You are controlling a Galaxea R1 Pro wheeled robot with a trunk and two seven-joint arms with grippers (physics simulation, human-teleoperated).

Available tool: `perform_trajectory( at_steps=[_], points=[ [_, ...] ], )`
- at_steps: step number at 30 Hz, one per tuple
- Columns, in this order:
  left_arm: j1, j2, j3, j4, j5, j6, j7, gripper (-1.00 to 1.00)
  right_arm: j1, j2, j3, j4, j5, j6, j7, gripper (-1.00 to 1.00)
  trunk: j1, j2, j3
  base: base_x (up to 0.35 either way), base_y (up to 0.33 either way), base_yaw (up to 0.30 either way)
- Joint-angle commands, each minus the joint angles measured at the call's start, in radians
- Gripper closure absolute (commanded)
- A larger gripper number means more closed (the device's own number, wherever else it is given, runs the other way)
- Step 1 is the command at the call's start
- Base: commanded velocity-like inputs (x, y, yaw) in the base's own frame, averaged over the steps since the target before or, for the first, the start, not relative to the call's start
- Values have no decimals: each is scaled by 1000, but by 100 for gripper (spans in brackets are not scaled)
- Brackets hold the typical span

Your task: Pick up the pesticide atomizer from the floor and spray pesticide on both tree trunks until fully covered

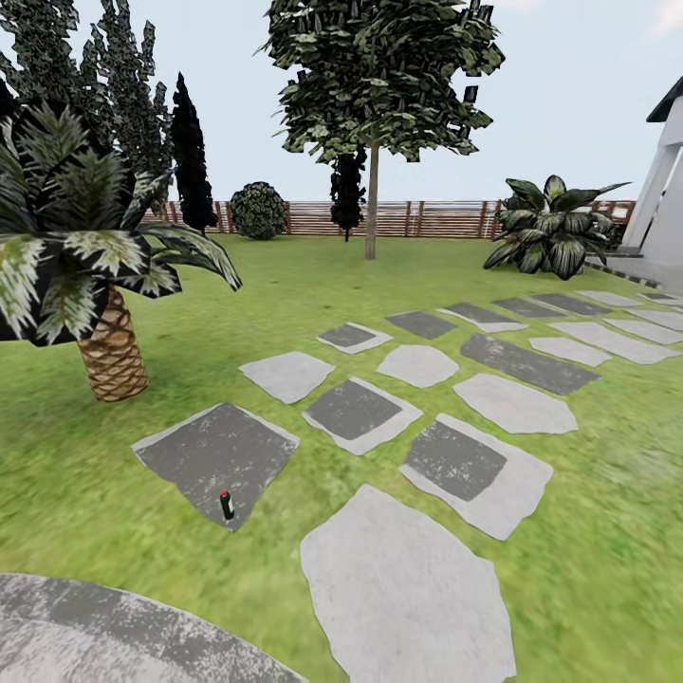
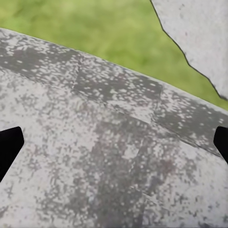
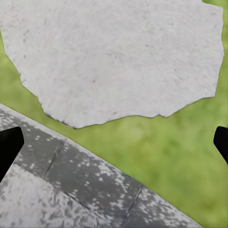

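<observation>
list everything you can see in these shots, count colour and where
atomizer: one, dark with red top, upright on a dark slab, near left
slabs: many, light and dark grey, set in grass, running centre to far right
patio: one, speckled grey, curved edge at the near left corner
palm: one, scaly brown trunk, striped green fronds, left
tree: one, thin grey trunk, dark crown, centre back
cypresses: several, dark, back left
bush: one, round, dark green, by the fence
fence: one, brown slats, along the back
leafy plant: one, green-white, right back
building: one, white, far right
left jaws: black tips apart, over patio
right jaws: black tips apart, over patio edge and grass
</observation>
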Motion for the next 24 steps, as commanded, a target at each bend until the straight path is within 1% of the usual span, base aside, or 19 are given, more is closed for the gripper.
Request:
perform_trajectory(
  at_steps=[1,7,11,24],
  points=[
    [0,0,0,0,0,0,0,-100,0,0,0,0,0,0,0,-100,4,-7,-3,0,0,0],
    [0,0,0,0,0,0,0,-100,0,-1,-1,-6,-2,-2,-2,-100,27,-49,-22,0,0,0],
    [0,0,0,0,0,0,0,-100,0,-1,-1,-8,-2,-19,-1,-100,42,-77,-35,0,0,0],
    [0,0,0,0,0,0,0,-100,0,-1,-2,-5,-2,-31,-3,-100,92,-168,-95,0,0,0]
  ],
)
